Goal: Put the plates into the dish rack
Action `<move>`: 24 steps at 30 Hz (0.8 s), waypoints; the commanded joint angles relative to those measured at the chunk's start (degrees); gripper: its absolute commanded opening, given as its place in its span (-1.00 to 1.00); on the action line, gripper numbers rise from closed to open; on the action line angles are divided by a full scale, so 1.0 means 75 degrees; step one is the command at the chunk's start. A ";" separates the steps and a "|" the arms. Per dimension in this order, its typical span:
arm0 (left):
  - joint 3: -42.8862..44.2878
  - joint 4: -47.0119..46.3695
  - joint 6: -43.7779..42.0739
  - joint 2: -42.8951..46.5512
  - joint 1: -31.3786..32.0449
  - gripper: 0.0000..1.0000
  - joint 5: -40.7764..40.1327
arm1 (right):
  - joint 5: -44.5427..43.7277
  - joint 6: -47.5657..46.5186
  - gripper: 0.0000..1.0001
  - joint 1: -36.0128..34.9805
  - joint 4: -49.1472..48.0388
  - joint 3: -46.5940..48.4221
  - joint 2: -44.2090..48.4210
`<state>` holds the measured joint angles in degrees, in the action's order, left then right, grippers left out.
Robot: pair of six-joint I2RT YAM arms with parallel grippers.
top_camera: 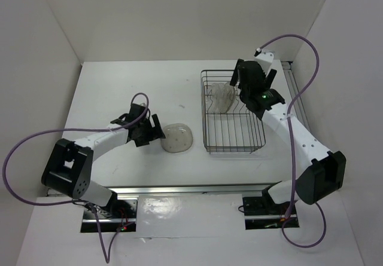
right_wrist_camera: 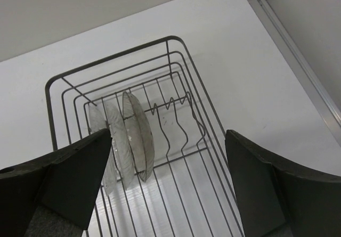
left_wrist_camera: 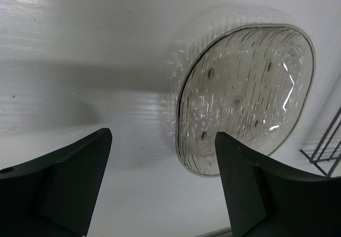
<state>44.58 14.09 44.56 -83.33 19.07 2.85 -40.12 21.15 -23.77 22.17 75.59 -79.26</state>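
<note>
One tinted plate [top_camera: 177,138] lies right side up on the table left of the dish rack [top_camera: 251,147]; in the left wrist view the plate [left_wrist_camera: 245,93] sits just ahead of and right of the fingers. My left gripper [top_camera: 157,130] is open and empty beside its left edge. Three plates [top_camera: 220,97] stand on edge between the prongs at the rack's far end; they also show in the right wrist view [right_wrist_camera: 136,133]. My right gripper [top_camera: 244,83] is open and empty above the rack's far part, right of those plates.
White walls enclose the table on the left, back and right. A metal rail [top_camera: 296,98] runs along the table's right side beside the rack. Purple cables loop from both arms.
</note>
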 commanded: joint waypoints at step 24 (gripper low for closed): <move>0.1872 0.1248 0.0868 -0.2518 0.0891 -1.00 -0.2371 | 0.1046 -0.0241 0.89 -0.0393 -0.0881 -0.1113 0.1194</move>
<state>58.00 15.84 51.42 -99.00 25.76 -9.43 -34.39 20.03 -26.13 19.40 68.31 -73.58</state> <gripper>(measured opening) 0.044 0.942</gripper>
